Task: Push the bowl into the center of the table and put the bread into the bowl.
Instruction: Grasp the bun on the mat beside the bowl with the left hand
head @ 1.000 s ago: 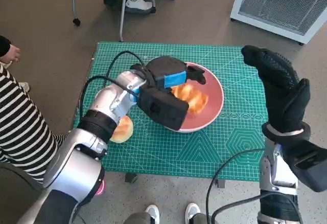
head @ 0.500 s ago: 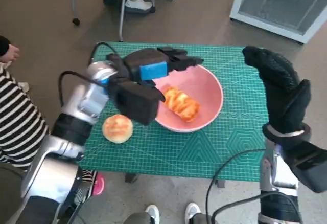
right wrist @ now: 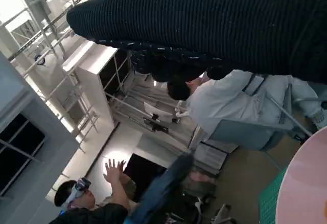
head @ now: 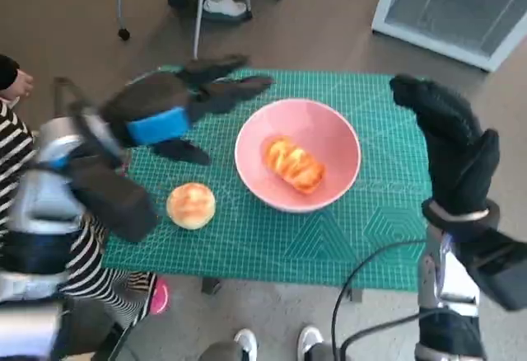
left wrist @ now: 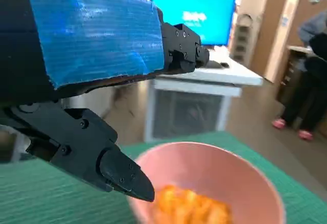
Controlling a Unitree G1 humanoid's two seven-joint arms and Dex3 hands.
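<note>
Since the earlier frame the left hand (head: 177,105) has been withdrawn from over the bowl (head: 329,134) to the upper left of the head view, fingers spread, nothing held. One bread (head: 293,164) is seen inside the bowl at frame centre; a round bun (head: 191,205) lies on the green tabletop (head: 379,229) left of the bowl. The right hand (head: 449,142) is raised at right, fingers extended, empty.

Left wrist view: the bowl and bread are recorded at lower centre, beyond the open fingers (left wrist: 120,173).

Right wrist view: the glove fills the top; the bowl rim shows at lower right, and a person in white (right wrist: 230,104) is seen at centre right.
</note>
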